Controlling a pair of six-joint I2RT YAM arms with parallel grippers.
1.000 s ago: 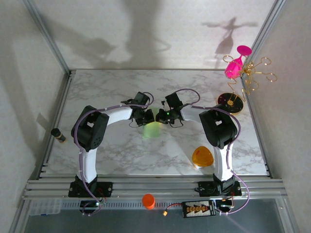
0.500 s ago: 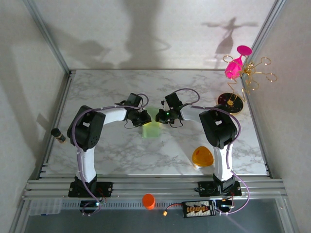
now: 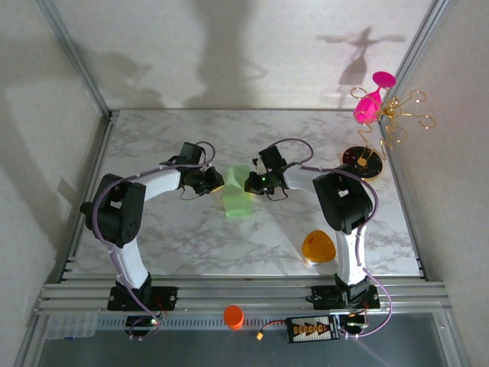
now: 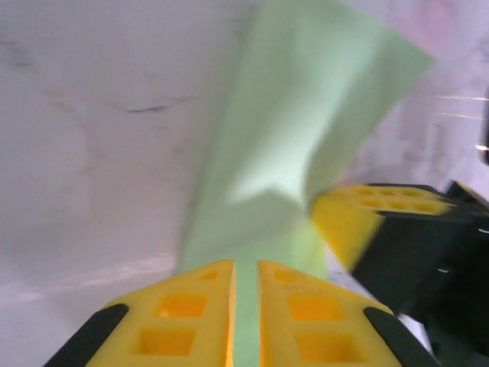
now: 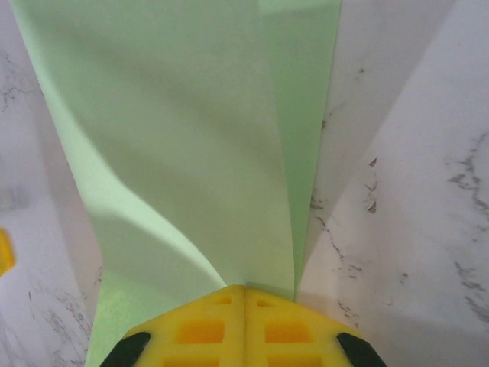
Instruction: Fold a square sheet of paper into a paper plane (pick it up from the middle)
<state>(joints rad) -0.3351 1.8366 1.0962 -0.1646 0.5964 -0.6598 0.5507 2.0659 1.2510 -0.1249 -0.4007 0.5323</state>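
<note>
The square sheet of paper [image 3: 238, 200] is pale green and bent along a fold, at the middle of the marble table. My right gripper [image 3: 249, 183] is shut on its right side. In the right wrist view the yellow fingertips [image 5: 244, 289] meet on the fold and the paper [image 5: 191, 138] fans out ahead. My left gripper [image 3: 216, 183] is at the sheet's left edge. Its yellow fingers [image 4: 246, 267] stand a narrow slit apart, and the green paper [image 4: 306, 115] shows through the slit and beyond. One of the right gripper's fingers [image 4: 367, 210] shows across the sheet.
An orange rounded-triangle object [image 3: 318, 247] lies at the front right. A gold wire stand with a pink glass [image 3: 373, 103] and a dark round base [image 3: 362, 160] are at the back right. A small dark cylinder [image 3: 92, 212] sits at the left edge, and an orange cup [image 3: 234, 316] on the front rail.
My left arm has swung left, taking its gripper from the middle out to the sheet's left edge. More of the paper shows between the grippers. The right gripper has stayed put.
</note>
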